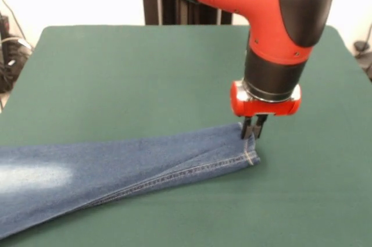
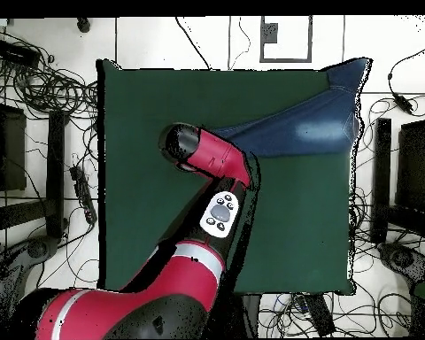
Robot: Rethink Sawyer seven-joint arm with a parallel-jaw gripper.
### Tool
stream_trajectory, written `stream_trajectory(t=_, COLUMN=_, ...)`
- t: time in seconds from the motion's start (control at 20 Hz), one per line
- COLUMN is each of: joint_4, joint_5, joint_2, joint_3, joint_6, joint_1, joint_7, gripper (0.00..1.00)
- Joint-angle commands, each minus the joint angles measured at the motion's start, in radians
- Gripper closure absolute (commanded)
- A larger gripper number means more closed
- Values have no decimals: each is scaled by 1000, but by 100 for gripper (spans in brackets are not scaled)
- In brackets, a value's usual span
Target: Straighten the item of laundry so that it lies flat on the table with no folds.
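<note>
Front view: jeans [image 1: 116,168] lie lengthwise across the green counter [image 1: 145,78], hem end pointing right, where the hand [image 1: 253,133] pinches it narrowly.

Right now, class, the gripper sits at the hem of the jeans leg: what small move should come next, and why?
Probably a short drag away from the waist end. The gripper appears shut on the hem of the jeans, and the two legs still lie overlapped on the table.
</note>
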Motion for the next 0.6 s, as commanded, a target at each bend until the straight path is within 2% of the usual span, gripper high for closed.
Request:
stream_trajectory(t=0.05, joint_4=100, joint_5=-6, joint_2=-37, joint_3=283, joint_6=306, joint_1=91, joint_7=232, gripper=100)
stream_trajectory(t=0.6, joint_4=98, joint_5=-47, joint_2=-74, joint_3=308, joint_6=379, joint_1=105, joint_7=254, gripper=100)
